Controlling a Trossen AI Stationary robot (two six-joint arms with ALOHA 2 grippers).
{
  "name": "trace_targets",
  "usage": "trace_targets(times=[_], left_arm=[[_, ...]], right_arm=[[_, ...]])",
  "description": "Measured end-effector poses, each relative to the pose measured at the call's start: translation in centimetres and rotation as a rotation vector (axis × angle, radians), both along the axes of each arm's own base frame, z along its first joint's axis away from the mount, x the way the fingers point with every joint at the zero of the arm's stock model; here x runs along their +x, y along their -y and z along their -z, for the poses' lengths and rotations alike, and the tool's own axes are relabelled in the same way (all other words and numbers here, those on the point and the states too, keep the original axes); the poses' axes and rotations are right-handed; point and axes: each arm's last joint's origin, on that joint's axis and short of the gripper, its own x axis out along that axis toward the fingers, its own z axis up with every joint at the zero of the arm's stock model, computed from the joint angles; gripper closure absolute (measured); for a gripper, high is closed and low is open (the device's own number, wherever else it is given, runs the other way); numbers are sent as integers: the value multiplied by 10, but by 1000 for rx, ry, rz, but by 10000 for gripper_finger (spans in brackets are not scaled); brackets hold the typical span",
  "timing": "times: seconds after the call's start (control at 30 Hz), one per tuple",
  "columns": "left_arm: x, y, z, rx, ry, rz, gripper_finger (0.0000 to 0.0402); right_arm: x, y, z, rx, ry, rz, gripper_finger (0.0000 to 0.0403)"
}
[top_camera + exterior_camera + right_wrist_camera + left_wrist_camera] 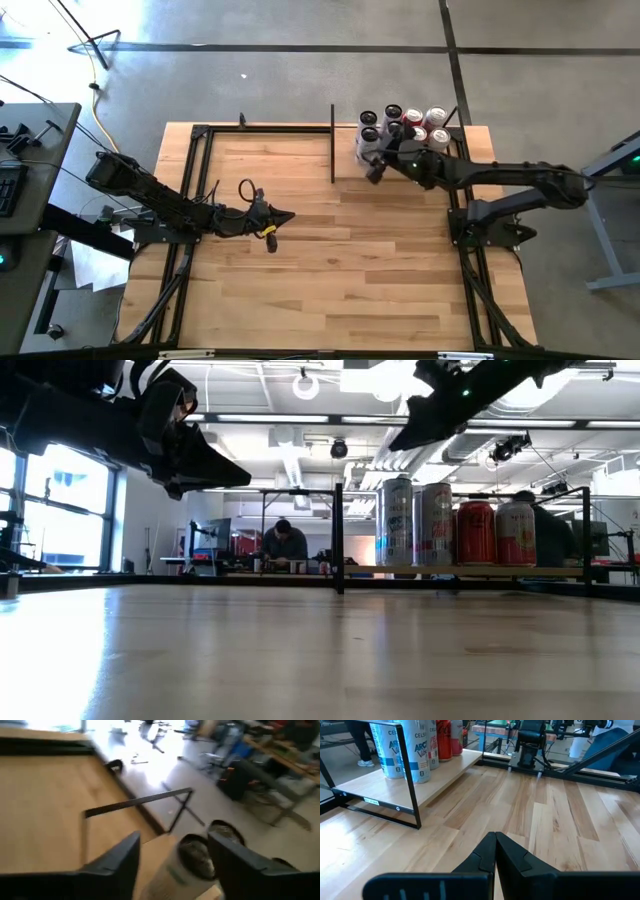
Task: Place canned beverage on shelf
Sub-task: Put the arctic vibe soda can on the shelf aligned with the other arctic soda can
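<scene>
Several beverage cans (405, 128), tall silver ones and shorter red ones, stand upright on their bases on the shelf (345, 160), a pale wood platform with black bars at the table's far right. In the low view the cans (435, 525) stand in a row. My right gripper (175, 852) hovers open above the cans at the shelf's left end; a silver can's top (192, 857) shows below the gap between its fingers. In the low view my right gripper (405, 438) is clear above the can tops. My left gripper (285, 215) waits shut over the table's left middle.
An upright black post (332, 145) marks the shelf's left front corner, close to my right gripper. Black frame rails (195, 190) run along the table's left and right sides. Bare planked tabletop (340, 270) lies between the arms and toward the near edge.
</scene>
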Motion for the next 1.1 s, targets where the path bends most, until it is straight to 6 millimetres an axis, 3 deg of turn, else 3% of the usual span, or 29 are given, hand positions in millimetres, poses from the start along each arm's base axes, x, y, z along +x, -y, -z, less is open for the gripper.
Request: trace_targets(times=[0.1,0.2,0.27,0.43,0.57,0.77,1.1], left_arm=[[0,0,0,0,0,0,401],[0,0,0,0,1,0,401],[0,0,0,0,1,0,401],[0,0,0,2,0,0,401],[0,0,0,16,-3,3,401],[1,-3,0,20,-6,0,401],[1,-4,0,18,-7,12,401]], right_arm=[[-8,-7,1,44,-51,-104,264],[-16,-5,21,78,-111,-193,361],[-20,1,36,98,-121,-225,390],[-28,19,68,135,-57,-250,370],[-31,32,77,141,-20,-254,390],[-30,48,78,144,-12,-218,397],[-31,51,75,139,23,-203,402]])
